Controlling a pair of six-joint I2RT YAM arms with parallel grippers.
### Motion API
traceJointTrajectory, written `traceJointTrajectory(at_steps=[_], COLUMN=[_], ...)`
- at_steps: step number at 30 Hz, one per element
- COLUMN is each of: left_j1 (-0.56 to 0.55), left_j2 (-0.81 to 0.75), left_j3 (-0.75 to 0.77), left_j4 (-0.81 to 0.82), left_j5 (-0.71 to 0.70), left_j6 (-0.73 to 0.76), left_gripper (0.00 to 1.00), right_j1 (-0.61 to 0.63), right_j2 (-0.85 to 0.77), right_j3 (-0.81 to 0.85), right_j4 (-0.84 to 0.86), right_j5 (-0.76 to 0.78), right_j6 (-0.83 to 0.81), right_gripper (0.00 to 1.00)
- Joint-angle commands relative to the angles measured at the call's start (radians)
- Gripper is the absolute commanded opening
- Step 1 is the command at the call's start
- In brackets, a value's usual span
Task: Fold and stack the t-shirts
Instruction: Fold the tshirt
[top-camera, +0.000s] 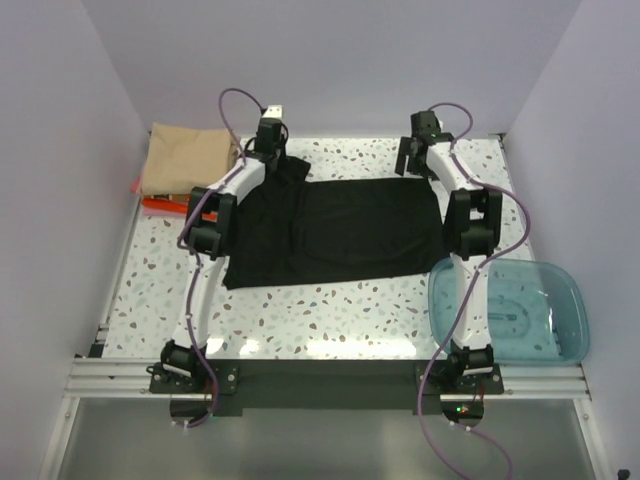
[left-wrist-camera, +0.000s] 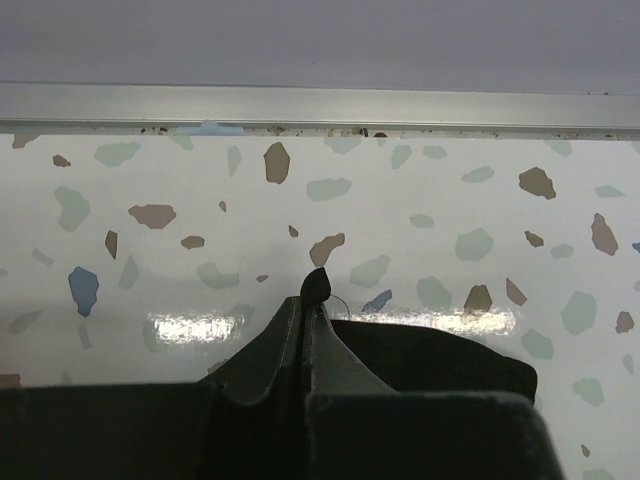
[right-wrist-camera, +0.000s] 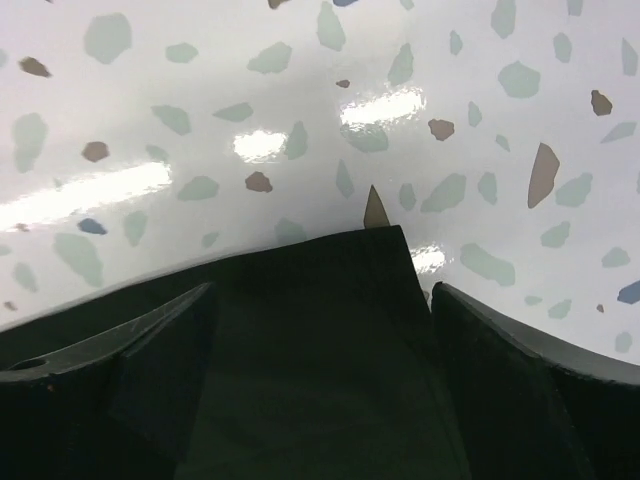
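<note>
The black t-shirt (top-camera: 340, 235) lies spread across the middle of the table. My left gripper (top-camera: 270, 150) is at its far left corner, shut on a pinch of the black cloth (left-wrist-camera: 316, 287) that pokes out between the fingertips. My right gripper (top-camera: 415, 158) is open over the shirt's far right corner (right-wrist-camera: 370, 260), one finger (right-wrist-camera: 150, 330) on each side of the cloth. The folded tan-beige t-shirt (top-camera: 186, 157) lies at the far left on the red-orange t-shirt (top-camera: 160, 205), of which only an edge shows.
A translucent teal plastic bowl (top-camera: 540, 310) sits at the near right, partly over the table's right edge. An aluminium rail (left-wrist-camera: 320, 105) runs along the table's far edge just beyond the left gripper. Walls close in on the left, right and back.
</note>
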Motion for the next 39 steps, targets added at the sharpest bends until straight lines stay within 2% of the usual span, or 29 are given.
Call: traceJointTrajectory(at_steps=[1,6,7,9,13,15,18,20,21,27,33,39], left_j1=[0.009,0.009,0.009,0.009,0.009,0.009,0.009,0.009,0.009,0.009,0.009,0.009], left_j2=[-0.082,-0.1,-0.105,-0.111,-0.117,-0.12,-0.125,-0.128,-0.128,-0.148,-0.25,-0.388], left_j3=[-0.017,-0.043,-0.055,-0.064,-0.064,-0.064,-0.066,-0.067,-0.069,-0.083,-0.211,-0.427], left_j4=[0.066,0.072,0.08,0.086,0.083,0.082,0.08,0.075,0.079,0.082,0.177,0.31], left_j5=[0.022,0.014,0.012,0.009,0.017,0.022,0.02,0.02,0.019,0.055,0.086,0.198], left_j6=[0.026,0.033,0.035,0.036,0.036,0.04,0.044,0.044,0.046,0.052,0.066,0.075], left_gripper=[0.0,0.0,0.0,0.0,0.0,0.0,0.0,0.0,0.0,0.0,0.0,0.0], right_j1=[-0.005,-0.011,-0.011,-0.011,-0.014,-0.016,-0.02,-0.025,-0.028,-0.028,-0.028,-0.028], right_j2=[0.025,0.069,0.072,0.067,0.069,0.084,0.107,0.111,0.115,0.101,0.052,-0.1], right_j3=[0.06,0.076,0.067,0.044,0.001,0.012,0.043,0.053,0.053,0.018,-0.019,-0.195], right_j4=[-0.029,-0.023,-0.024,-0.015,0.016,0.017,0.013,0.017,0.016,0.066,0.14,0.289], right_j5=[0.063,0.069,0.064,0.057,0.034,0.03,0.032,0.011,0.003,-0.032,-0.071,-0.166], right_j6=[-0.034,-0.048,-0.045,-0.034,-0.034,-0.034,-0.031,-0.029,-0.028,-0.065,-0.144,-0.198], right_gripper=[0.88,0.72,0.66,0.62,0.63,0.71,0.73,0.67,0.6,0.36,0.08,0.04])
